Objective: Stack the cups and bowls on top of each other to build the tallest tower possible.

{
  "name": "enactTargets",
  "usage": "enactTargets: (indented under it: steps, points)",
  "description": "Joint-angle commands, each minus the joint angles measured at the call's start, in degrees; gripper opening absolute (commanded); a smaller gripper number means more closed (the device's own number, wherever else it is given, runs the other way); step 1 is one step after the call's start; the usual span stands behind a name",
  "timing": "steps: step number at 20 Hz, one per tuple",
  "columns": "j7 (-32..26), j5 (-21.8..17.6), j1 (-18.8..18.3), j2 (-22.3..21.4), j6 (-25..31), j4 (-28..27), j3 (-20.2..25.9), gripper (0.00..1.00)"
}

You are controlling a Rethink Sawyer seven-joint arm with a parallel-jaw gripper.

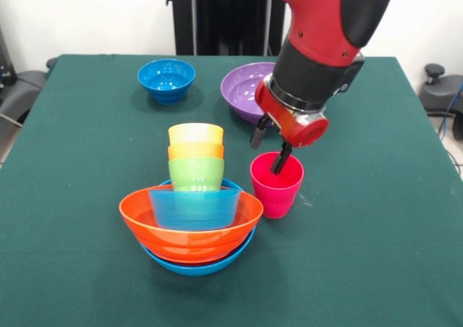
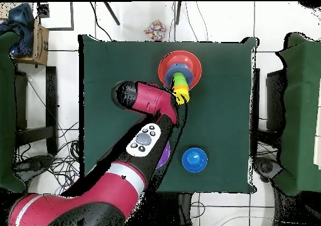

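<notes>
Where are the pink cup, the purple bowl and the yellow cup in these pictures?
pink cup (image 1: 275, 192): front view, on its outer wall facing the camera.
purple bowl (image 1: 241, 88): front view, on its inner wall, left of the arm.
yellow cup (image 1: 195, 134): front view, on its rim at the tower's top.

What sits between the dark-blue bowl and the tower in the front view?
Nothing: in the front view, only bare green tablecloth lies between the dark-blue bowl and the tower. The purple bowl and pink cup stand off to the side.

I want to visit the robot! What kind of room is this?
Probably a robot lab or test room: a green-covered table with toy cups and bowls, a tiled floor strewn with cables, and a cardboard box nearby.
</notes>
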Motion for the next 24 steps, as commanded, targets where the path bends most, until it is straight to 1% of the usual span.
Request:
enactTargets:
  steps: [1,8,13,14,17,24]
  points:
    - [10.93,0.75,0.88,3.22,-4.39,0.31,4.9,1.0]
    - [11.42,1.43,1.22,4.94,-4.81,-0.77,4.76,1.0]
    - [11.02,1.27,1.62,5.56,-3.44,-1.78,4.44,1.0]
    - [10.5,1.35,1.48,5.21,-3.26,-1.42,4.98,0.0]
    - [10.78,1.63,1.49,5.0,-2.84,-1.31,5.08,0.0]
    - [11.31,2.32,2.49,5.5,-1.42,-2.04,3.56,0.0]
